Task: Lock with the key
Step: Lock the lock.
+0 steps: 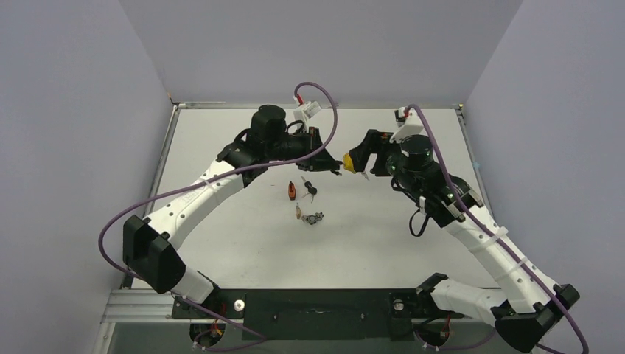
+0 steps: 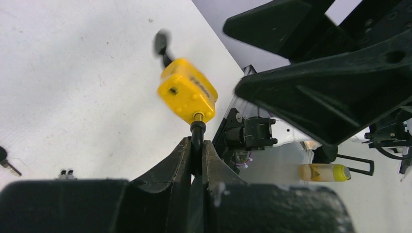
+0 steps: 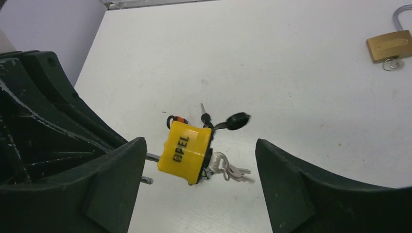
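Closest to the lens in the left wrist view, the left gripper (image 2: 196, 148) has its 2 fingers pressed together on the dark shackle stub of the yellow padlock (image 2: 187, 94). That grip holds the padlock in the air, body pointing away from the fingers.

At the padlock's far end, opposite the shackle, a black-headed key (image 3: 236, 120) stands out on a thin dark stem. It is blurred, so I cannot tell how firmly it sits in the keyway.

The right gripper (image 3: 200, 145) has its jaws spread wide, 1 finger on each side of the padlock. Neither finger touches the padlock or the key.

Loose keys (image 1: 309, 188) lie on the table (image 1: 243, 243) below the padlock. A brass padlock (image 3: 388, 46) rests well apart from it, up and to the right in the right wrist view.

My reading is that the work sits between seating the key and turning it. The lock is braced by 1 arm and the other is not gripping anything.

The next move probably calls for the right fingers to line up on the key's head and close squarely on it. They would then twist while the left grip resists the torque through the shackle. With the head unsteady, a rushed pinch could knock it askew.
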{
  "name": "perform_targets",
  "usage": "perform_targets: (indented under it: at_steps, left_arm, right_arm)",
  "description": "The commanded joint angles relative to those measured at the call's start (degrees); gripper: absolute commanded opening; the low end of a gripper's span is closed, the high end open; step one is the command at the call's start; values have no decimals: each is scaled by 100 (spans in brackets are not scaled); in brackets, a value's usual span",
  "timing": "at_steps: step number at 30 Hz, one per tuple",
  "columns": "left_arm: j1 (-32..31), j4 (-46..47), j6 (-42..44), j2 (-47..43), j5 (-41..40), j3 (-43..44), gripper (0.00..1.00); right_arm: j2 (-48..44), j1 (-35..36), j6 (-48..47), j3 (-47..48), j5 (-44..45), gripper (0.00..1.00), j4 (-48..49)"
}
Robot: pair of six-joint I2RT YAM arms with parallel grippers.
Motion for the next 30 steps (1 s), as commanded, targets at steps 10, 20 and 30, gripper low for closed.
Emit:
perform_targets:
  at_steps: [10,20,30]
  left_arm:
    - [-246,135,598,-1372,158,587,0]
    - [-341,682,104,-1841,655,974,0]
    - [-340,1017,-193,-2052,767,958,0]
  right_arm:
    - [-1422,34,-1088,25,-1453,78,1153]
    - [-1200,44,-1038,540,-4260,77,1859]
    - [-1038,158,-632,570,-4971,64,2350]
